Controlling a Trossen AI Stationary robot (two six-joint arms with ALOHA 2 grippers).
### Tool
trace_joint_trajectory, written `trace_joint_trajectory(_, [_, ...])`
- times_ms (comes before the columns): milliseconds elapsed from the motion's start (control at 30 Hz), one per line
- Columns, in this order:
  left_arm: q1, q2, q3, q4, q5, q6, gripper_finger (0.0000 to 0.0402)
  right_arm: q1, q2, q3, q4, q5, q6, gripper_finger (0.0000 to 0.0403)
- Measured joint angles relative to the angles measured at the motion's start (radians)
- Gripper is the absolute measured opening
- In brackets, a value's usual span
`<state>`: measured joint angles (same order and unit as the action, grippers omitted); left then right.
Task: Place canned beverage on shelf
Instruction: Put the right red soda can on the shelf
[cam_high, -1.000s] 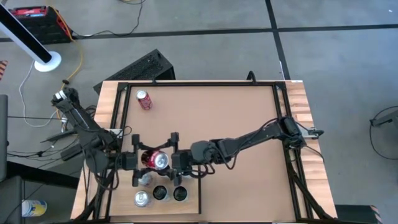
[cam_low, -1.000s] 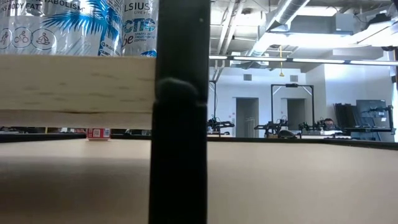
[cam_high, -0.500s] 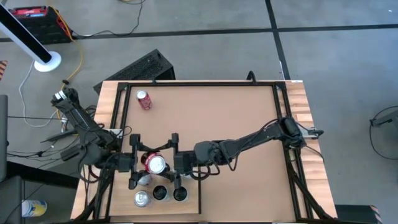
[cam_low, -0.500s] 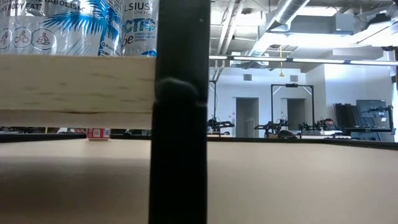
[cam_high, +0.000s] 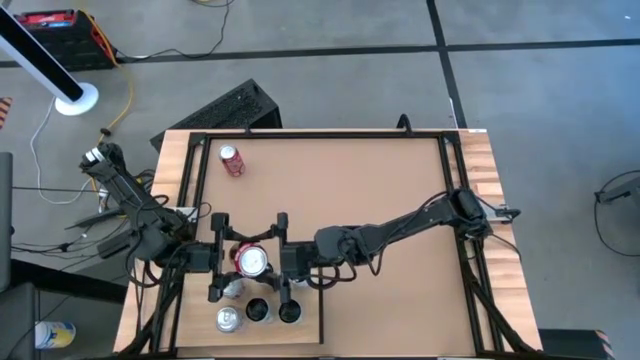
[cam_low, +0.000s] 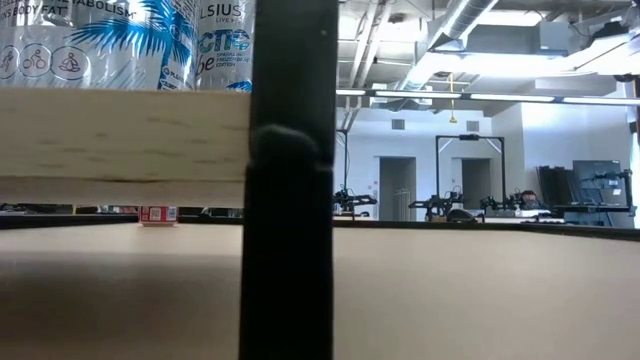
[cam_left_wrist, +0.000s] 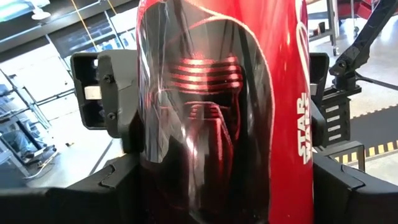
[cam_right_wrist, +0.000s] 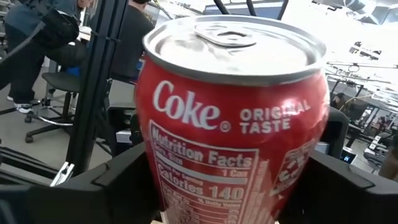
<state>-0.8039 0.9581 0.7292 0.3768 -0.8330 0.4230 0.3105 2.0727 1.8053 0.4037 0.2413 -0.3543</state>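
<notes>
Red Coke can (cam_high: 251, 261) sits upright above the pale wood shelf (cam_high: 305, 318), glossy aluminium, silver top. Left gripper (cam_high: 217, 270) and right gripper (cam_high: 283, 266) flank it, each apparently clamped on its sides; contact is hard to confirm. Right wrist view shows the label text, left wrist view a masked-figure print. Four more cans on the shelf, one red can (cam_high: 232, 160) alone on the counter (cam_high: 370, 190).
</notes>
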Motion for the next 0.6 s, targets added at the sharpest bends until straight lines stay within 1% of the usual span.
trace_joint_trajectory(100, [0.001, 0.0, 0.0, -0.001, -0.001, -0.001, 0.028, 0.001, 0.0, 0.0, -0.001, 0.0, -0.017, 0.0328])
trace_joint_trajectory(267, [0.001, 0.0, 0.0, -0.007, -0.002, -0.002, 0.0284, 0.002, 0.0, 0.0, -0.004, 0.001, -0.033, 0.0325])
trace_joint_trajectory(367, [0.001, 0.0, 0.0, -0.035, -0.005, -0.01, 0.0328, 0.002, 0.0, 0.0, -0.028, 0.002, -0.044, 0.0325])
trace_joint_trajectory(433, [-0.01, -0.001, 0.0, -0.07, -0.035, -0.029, 0.0358, 0.002, 0.002, 0.0, -0.052, 0.007, -0.056, 0.0325])
trace_joint_trajectory(500, [-0.033, -0.008, 0.0, -0.113, -0.092, -0.065, 0.0378, 0.002, 0.003, 0.0, -0.071, 0.04, -0.075, 0.0325])
trace_joint_trajectory(600, [-0.078, -0.03, 0.011, -0.2, -0.188, -0.11, 0.0389, 0.002, 0.004, 0.0, -0.09, 0.064, -0.09, 0.0325])
